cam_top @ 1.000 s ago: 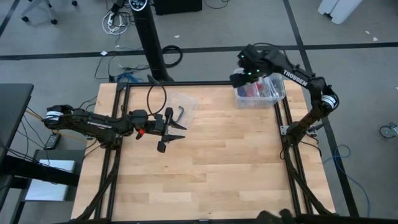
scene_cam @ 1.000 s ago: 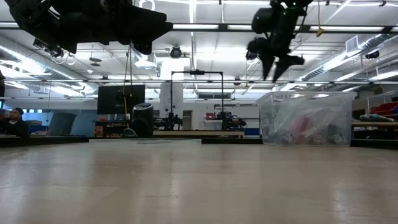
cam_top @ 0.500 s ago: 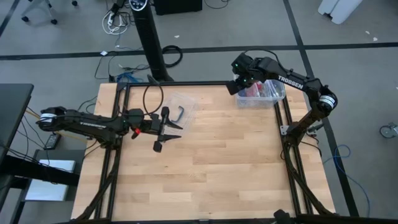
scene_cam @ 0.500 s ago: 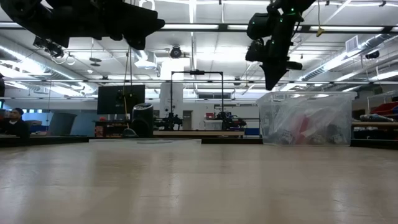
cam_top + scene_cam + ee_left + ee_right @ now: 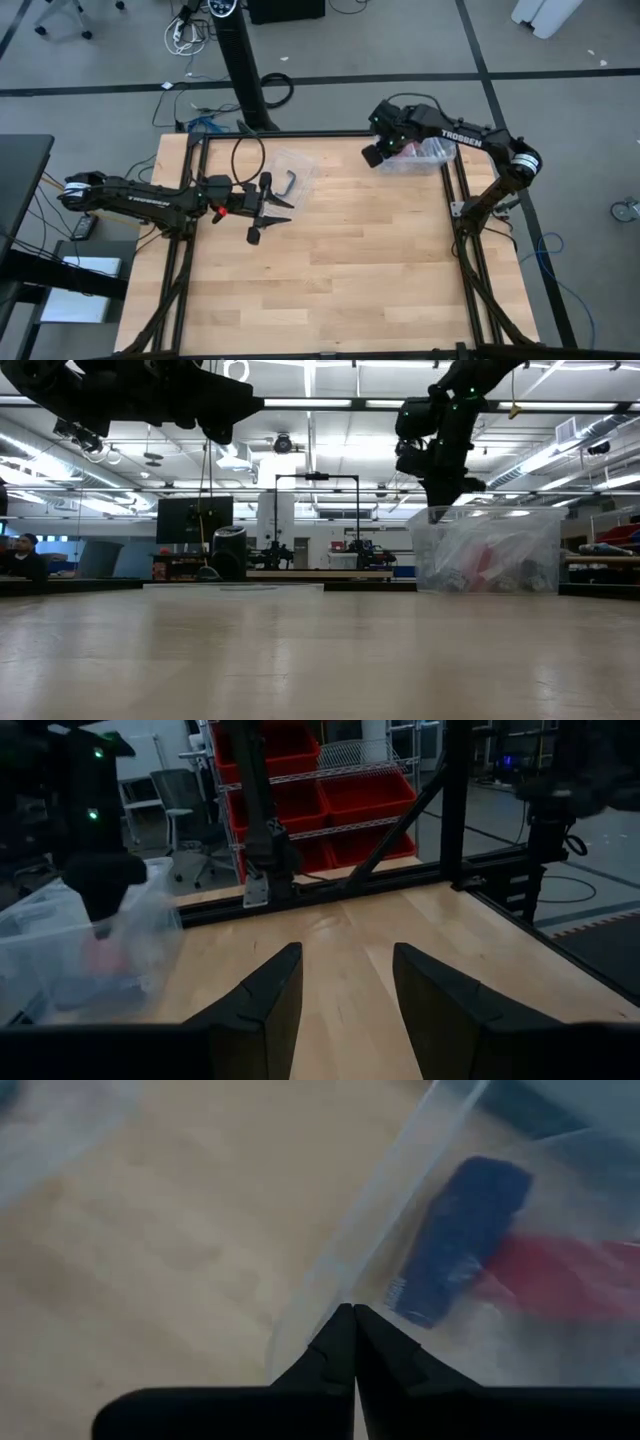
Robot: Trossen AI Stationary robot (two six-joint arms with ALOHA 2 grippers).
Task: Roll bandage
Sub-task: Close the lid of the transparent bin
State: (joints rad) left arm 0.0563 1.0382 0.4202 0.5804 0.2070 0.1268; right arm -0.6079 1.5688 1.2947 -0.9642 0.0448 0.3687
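Right hand (image 5: 352, 1312) clenched on bin (image 5: 440, 152) rim; left hand (image 5: 345, 982) released.

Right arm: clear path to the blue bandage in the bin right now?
Probably not yet. The right gripper is shut at the clear bin's rim; the bandage lies inside, behind the wall.

From the high view we look straight down on the whole wooden table (image 5: 330, 260). The low view sits at table-top height and looks level across it into the room. The left wrist view faces along the table toward the clear plastic bin (image 5: 70, 945), far off. The right wrist view looks down very near the same bin (image 5: 400, 1210); the high view (image 5: 440, 150) and the low view (image 5: 490, 550) show it too.
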